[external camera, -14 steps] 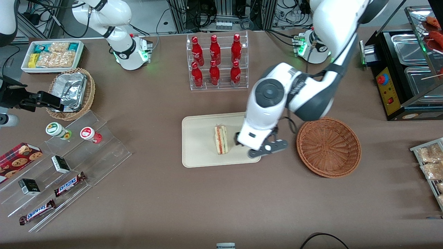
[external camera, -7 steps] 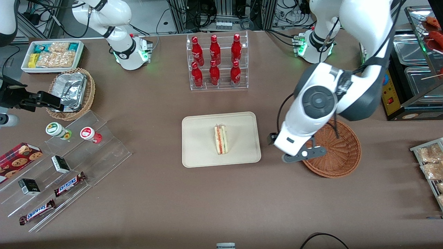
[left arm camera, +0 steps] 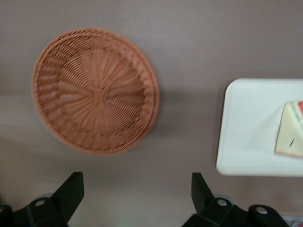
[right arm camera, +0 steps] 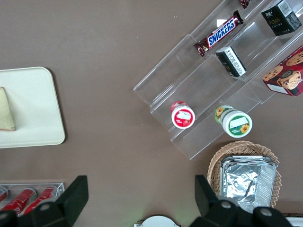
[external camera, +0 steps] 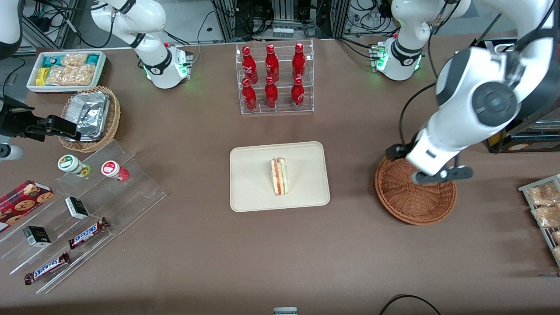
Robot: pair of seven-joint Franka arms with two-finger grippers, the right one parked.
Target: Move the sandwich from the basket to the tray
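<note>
1. Since a second ago the pincer (external camera: 437, 174) has swung from the tray's (external camera: 253, 192) edge, next to the sandwich (external camera: 279, 176), toward the working arm's end of the counter (external camera: 280, 253); half a second ago it hung at the basket's (external camera: 413, 205) rim nearest the tray, and it now hovers above the part of the basket farther from the front camera.
2. Its two black fingers (left arm camera: 68, 194) stand wide apart in the wrist view, with nothing between them, and only bare counter (left arm camera: 180, 52) shows below the gap (left arm camera: 137, 198).
3. The sandwich has not shifted across the three front pictures: it lies near the middle of the tray, its striped cut edge showing red, orange and green.
4. In the wrist view a corner of the tray (left arm camera: 246, 132) shows with part of the sandwich (left arm camera: 289, 132) on it, well apart from the basket (left arm camera: 94, 90).
5. Nothing lies in the basket; its woven floor shows in both the front and the wrist view.
6. Tray and basket sit side by side on the counter with a strip of bare brown counter between them, not touching.
7. A clear rack of red bottles (external camera: 273, 76) stands farther from the front camera than the tray.
</note>
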